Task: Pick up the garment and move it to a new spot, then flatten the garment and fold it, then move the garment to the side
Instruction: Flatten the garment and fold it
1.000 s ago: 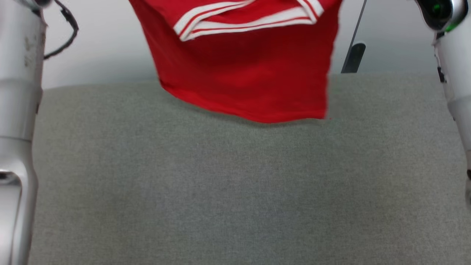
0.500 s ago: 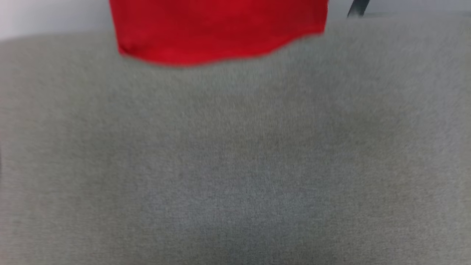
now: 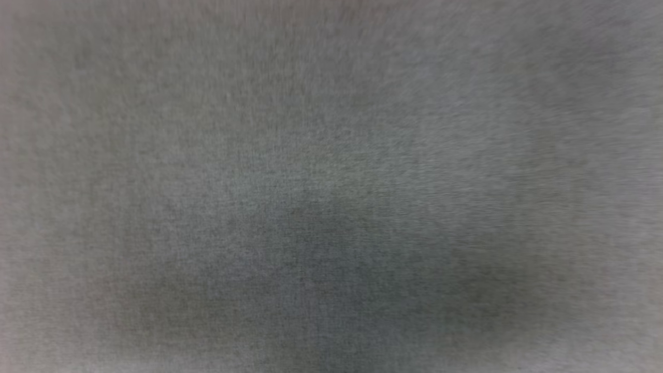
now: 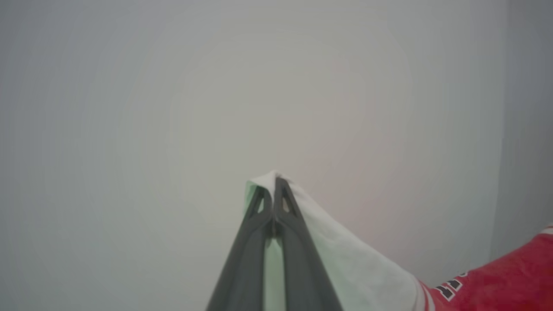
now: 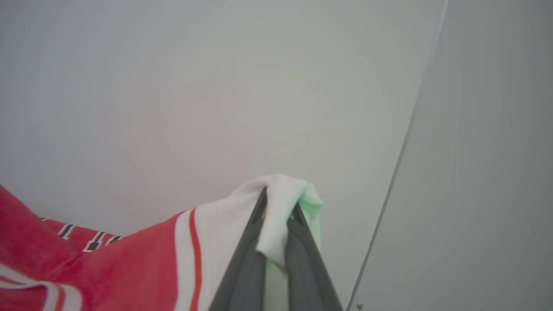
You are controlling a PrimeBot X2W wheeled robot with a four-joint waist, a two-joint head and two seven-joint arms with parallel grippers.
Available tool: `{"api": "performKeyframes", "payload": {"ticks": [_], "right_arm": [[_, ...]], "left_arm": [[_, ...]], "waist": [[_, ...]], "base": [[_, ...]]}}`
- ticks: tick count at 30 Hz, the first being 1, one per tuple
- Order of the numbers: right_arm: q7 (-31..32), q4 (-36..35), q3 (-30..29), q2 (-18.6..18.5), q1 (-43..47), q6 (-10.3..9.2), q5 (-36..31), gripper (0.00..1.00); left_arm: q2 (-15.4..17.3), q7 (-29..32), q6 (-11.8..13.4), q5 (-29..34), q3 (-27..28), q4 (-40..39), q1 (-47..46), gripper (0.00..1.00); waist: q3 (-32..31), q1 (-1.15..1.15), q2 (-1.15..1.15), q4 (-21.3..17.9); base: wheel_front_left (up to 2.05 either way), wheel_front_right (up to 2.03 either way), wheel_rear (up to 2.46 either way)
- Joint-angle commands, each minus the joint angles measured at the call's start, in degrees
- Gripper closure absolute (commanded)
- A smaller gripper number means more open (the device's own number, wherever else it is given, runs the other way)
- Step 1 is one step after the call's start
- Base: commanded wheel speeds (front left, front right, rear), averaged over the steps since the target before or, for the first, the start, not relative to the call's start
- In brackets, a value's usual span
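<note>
**Item 1. Garment** (image 5: 129, 268). Red jersey shirt with white short sleeves. It hung in the air before a pale wall, held up by one sleeve at each gripper.
- Left wrist view: a white sleeve (image 4: 345, 259) ran from the fingertips down toward the lower right. There it met striped trim and then the red body (image 4: 497, 280). Black, white-outlined lettering (image 4: 449, 287) was partly visible at the bottom edge, too cut off to read.
- Right wrist view: the other white sleeve (image 5: 276, 194) was bunched over the fingertips. A narrow red stripe crossed it where it joined the red body at the lower left. More black, white-outlined lettering (image 5: 95, 242) was visible, also unreadable. White-striped trim lay at the bottom left corner.

**Item 2. Left gripper** (image 4: 273, 185). Two long dark fingers, pressed together along their length and clenched on the tip of the white sleeve. A sliver of cloth with a pale green cast showed between them.

**Item 3. Right gripper** (image 5: 280, 202). Two dark fingers pinching a wad of white sleeve, which bulged up and over the tips. Cloth between the fingers had the same pale green cast.

**Item 4. Wall** (image 4: 173, 86). Plain, pale grey-white, behind the garment in both wrist views. In the right wrist view a thin seam line (image 5: 402, 151) ran down it, with a greyer panel (image 5: 497, 129) beyond.

**Item 5. Grey woven surface** (image 3: 331, 129). Recorded in the head view, heavily blurred. A darker patch (image 3: 321, 259) lay across its lower middle.
</note>
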Motion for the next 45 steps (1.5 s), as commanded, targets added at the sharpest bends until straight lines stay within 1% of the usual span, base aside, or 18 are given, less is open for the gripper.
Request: {"api": "performKeyframes", "payload": {"ticks": [1,2,5,7,11,13,14,18,19,22,24,27,29,32,36,39,42,45], "right_arm": [[-0.3,-2.2,-1.8,-0.3,-0.8,-0.05,-1.5,1.00],[-0.3,-3.7,-3.3,-0.4,-0.3,-0.05,-2.8,1.00],[-0.2,-6.5,-6.8,0.9,1.8,-0.05,-6.1,1.00],[-0.2,-6.6,-8.0,1.8,2.6,-0.05,-7.7,1.00],[-0.2,-5.9,-8.5,3.3,4.8,-0.05,-9.2,1.00],[-0.2,-4.5,-8.1,4.1,6.4,-0.05,-8.3,1.00],[-0.2,-4.0,-7.6,3.7,6.9,-0.05,-8.5,1.00],[-0.2,-1.3,-5.9,3.9,9.9,-0.05,-6.3,1.00],[-0.2,-0.2,-5.3,4.2,11.0,-0.05,-5.1,1.00],[-0.1,2.2,-2.7,4.6,13.6,-0.05,-1.6,1.00],[0.5,3.7,0.0,4.3,15.6,-0.05,0.9,1.00],[2.8,3.5,4.7,3.8,18.8,-0.05,6.2,1.00],[4.9,2.2,7.5,2.8,21.8,-0.05,10.4,1.00],[9.1,-1.8,12.4,0.2,26.9,-0.05,16.9,1.00],[15.1,-9.6,18.5,-5.5,34.9,-0.05,25.4,1.00],[19.3,-16.5,22.0,-10.0,40.9,-0.05,31.5,1.00],[22.9,-22.7,23.8,-14.7,46.0,-0.05,36.4,1.00],[26.0,-27.8,23.8,-19.0,50.6,-0.05,39.9,1.00]], "left_arm": [[-0.3,-0.8,-0.2,0.1,0.0,-0.1,-1.4,1.00],[-0.6,-1.2,-0.3,-0.2,0.4,0.0,-1.7,1.00],[-1.6,-1.8,-0.5,-0.5,0.7,0.4,-1.1,1.00],[-1.7,-1.8,-0.6,-0.8,0.9,0.7,-0.2,1.00],[-1.9,-1.9,-0.8,-0.9,1.7,0.7,3.2,1.00],[-2.5,-1.9,-0.8,-1.5,2.1,1.2,5.4,1.00],[-2.5,-1.9,-0.8,-0.9,1.7,1.6,6.4,1.00],[-2.6,-1.7,-0.9,-2.7,1.6,5.3,10.5,1.00],[-3.1,-1.2,-0.9,-3.6,1.5,6.2,11.7,1.00],[-3.5,2.1,-0.9,-5.2,-0.8,7.6,14.9,1.00],[-3.0,4.5,-0.9,-6.1,-2.5,8.0,17.7,1.00],[-2.8,8.4,-0.8,-7.6,-5.1,7.6,21.5,1.00],[-2.9,9.7,-0.8,-9.0,-6.5,6.6,24.0,1.00],[-2.4,11.5,-0.8,-9.9,-9.1,5.4,28.3,1.00],[-2.0,12.6,-0.8,-11.3,-12.5,3.1,34.4,1.00],[-0.5,13.5,-0.8,-12.8,-14.3,1.3,39.5,1.00],[1.5,13.9,-0.8,-14.5,-15.4,-1.1,43.9,1.00],[3.3,14.4,-0.8,-16.2,-15.9,-4.2,48.6,1.00]], "waist": [[8.5,0.00,0.00,4.0],[9.3,0.00,0.00,4.6],[10.7,0.00,0.00,5.9],[11.2,0.00,0.00,6.3],[10.3,0.00,0.00,6.7],[8.8,0.00,0.00,6.9],[7.9,0.00,0.00,7.0],[4.1,0.00,0.00,6.5],[3.0,0.00,0.00,6.4],[-0.2,0.00,0.00,5.9],[-2.7,0.00,0.00,5.9],[-5.7,0.00,0.00,6.1],[-7.7,0.00,0.00,6.5],[-10.6,0.00,0.00,7.2],[-14.1,0.00,0.00,8.3],[-16.7,0.00,0.00,8.9],[-19.0,0.00,0.00,9.3],[-20.9,0.00,0.00,9.8]], "base": [[0.00,0.00,0.00],[0.00,0.00,0.00],[0.00,0.00,0.00],[0.00,0.00,0.00],[0.00,0.00,0.00],[0.00,0.00,0.00],[0.00,0.00,0.00],[0.00,0.00,0.00],[0.00,0.00,0.00],[0.00,0.00,0.00],[0.00,0.00,0.00],[0.00,0.00,0.00],[0.00,0.00,0.00],[0.00,0.00,0.00],[0.00,0.00,0.00],[0.00,0.00,0.00],[0.00,0.00,0.00],[0.00,0.00,0.00]]}}
